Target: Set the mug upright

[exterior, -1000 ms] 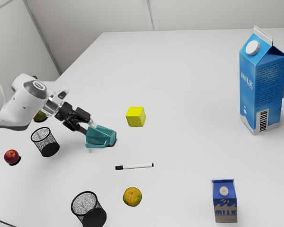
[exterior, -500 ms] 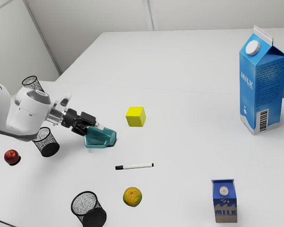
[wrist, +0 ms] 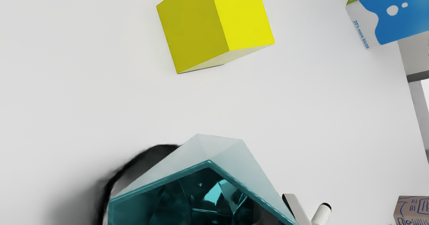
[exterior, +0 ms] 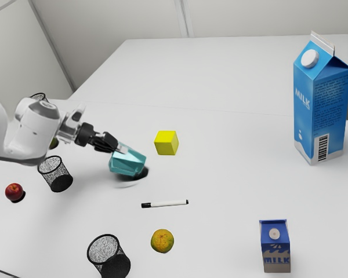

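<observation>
Leaning with its long axis aslant, the mug [exterior: 127,163] aims its mouth up toward the claw [exterior: 121,149] pinching its wall.

A teal mug [exterior: 127,161] with faceted, glossy walls and an angular rim is seen tilted above the table [exterior: 232,116], near the yellow cube [exterior: 166,143]. Its mouth is turned obliquely upward, toward the exterior view's left, and its dark, shiny inside is exposed.
</observation>
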You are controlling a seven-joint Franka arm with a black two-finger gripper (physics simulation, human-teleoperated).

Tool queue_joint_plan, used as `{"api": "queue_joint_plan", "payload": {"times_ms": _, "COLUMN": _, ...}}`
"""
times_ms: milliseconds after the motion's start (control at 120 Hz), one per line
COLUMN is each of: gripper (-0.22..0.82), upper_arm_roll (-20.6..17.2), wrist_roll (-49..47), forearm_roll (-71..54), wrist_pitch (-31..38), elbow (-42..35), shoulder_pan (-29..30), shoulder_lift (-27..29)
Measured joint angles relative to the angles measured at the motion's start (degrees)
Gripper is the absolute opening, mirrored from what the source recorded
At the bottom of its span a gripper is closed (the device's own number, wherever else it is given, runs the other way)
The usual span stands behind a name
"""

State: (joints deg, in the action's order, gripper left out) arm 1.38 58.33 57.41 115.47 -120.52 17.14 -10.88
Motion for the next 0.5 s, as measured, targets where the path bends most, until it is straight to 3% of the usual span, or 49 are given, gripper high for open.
{"api": "queue_joint_plan", "payload": {"times_ms": 200, "gripper": -0.16, "upper_arm_roll": -0.2, "wrist_roll": -0.4, "forearm_roll": -3.6, "wrist_pitch": 0.1, "elbow": 0.1, "shoulder_pan": -1.5, "shoulder_lift": 5.0}}
{"api": "queue_joint_plan", "payload": {"times_ms": 500, "gripper": -0.18, "upper_arm_roll": -2.0, "wrist_roll": -11.3, "forearm_roll": -27.6, "wrist_pitch": 0.2, "elbow": 1.3, "shoulder_pan": -6.6, "shoulder_lift": 10.8}}
